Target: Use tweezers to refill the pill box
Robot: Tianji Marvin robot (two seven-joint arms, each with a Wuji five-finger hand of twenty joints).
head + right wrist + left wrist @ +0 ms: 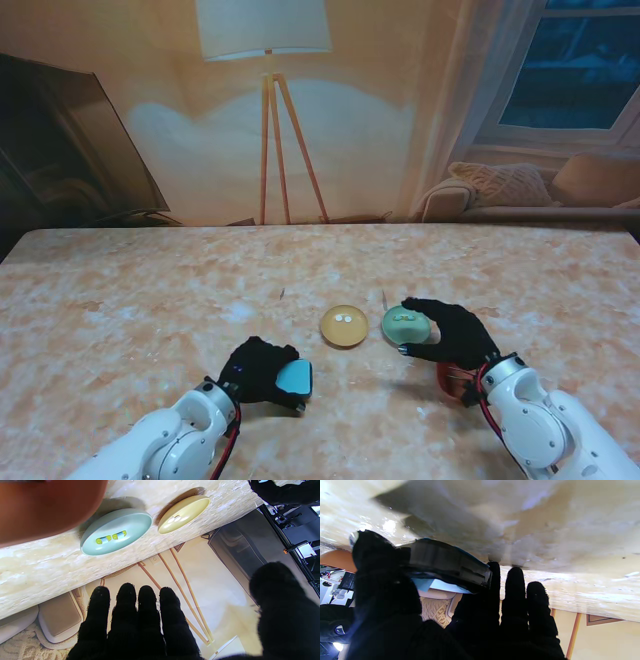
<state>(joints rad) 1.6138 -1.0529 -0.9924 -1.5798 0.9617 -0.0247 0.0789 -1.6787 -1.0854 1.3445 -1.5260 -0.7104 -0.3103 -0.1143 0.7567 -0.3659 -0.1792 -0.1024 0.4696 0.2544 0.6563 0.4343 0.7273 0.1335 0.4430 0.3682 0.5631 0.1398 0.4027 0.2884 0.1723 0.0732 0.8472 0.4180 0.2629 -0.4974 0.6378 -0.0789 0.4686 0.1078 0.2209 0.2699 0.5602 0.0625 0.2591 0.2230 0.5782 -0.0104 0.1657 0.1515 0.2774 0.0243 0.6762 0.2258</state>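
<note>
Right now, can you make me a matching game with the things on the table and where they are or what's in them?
Things:
1. yellow dish
2. green dish
3. blue box
4. right hand

Clues:
A. held in the left hand
B. has two white pills in it
C. open, beside the green dish
D. has yellow-and-white capsules in it

Pairs: 1-B, 2-D, 3-A, 4-C
</note>
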